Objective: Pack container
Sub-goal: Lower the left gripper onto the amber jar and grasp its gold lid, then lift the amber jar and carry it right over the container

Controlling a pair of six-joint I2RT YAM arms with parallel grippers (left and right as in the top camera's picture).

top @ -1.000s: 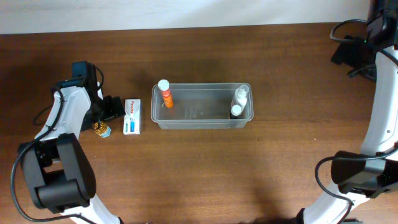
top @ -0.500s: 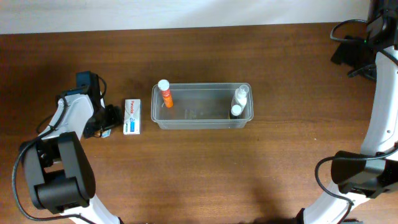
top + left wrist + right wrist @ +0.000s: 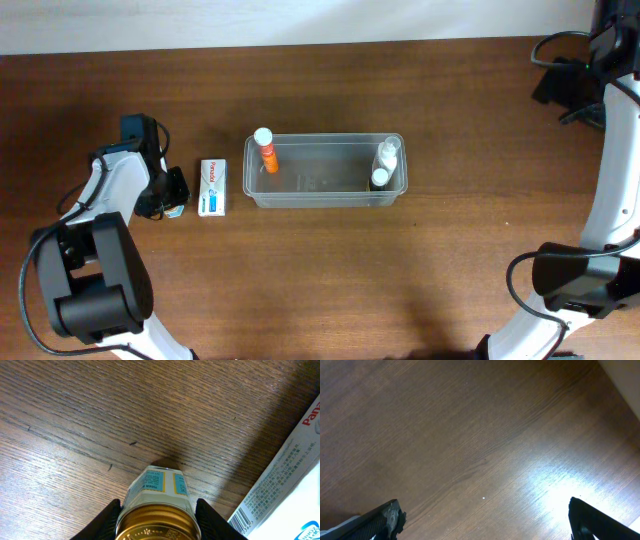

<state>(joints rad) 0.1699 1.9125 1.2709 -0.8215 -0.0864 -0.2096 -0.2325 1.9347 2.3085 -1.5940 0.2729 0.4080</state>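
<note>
The clear container [image 3: 320, 199] sits mid-table and holds an orange tube [image 3: 266, 151] at its left end and two white bottles [image 3: 386, 153] at its right end. To its left lies a white and blue box [image 3: 212, 186], also seen in the left wrist view as the box [image 3: 285, 495]. My left gripper [image 3: 172, 198] is left of that box. In the left wrist view its fingers [image 3: 102, 521] press both sides of a small jar [image 3: 156, 502] with a gold lid, which stands on the table. My right gripper [image 3: 485, 515] hangs open over bare wood.
The right arm [image 3: 600, 150] stands along the table's far right side, well away from the container. The table's back edge meets a pale wall [image 3: 300, 20].
My left gripper has slid down and slightly right over the small gold-lidded jar and closed its fingers onto it. The right arm has not moved.
</note>
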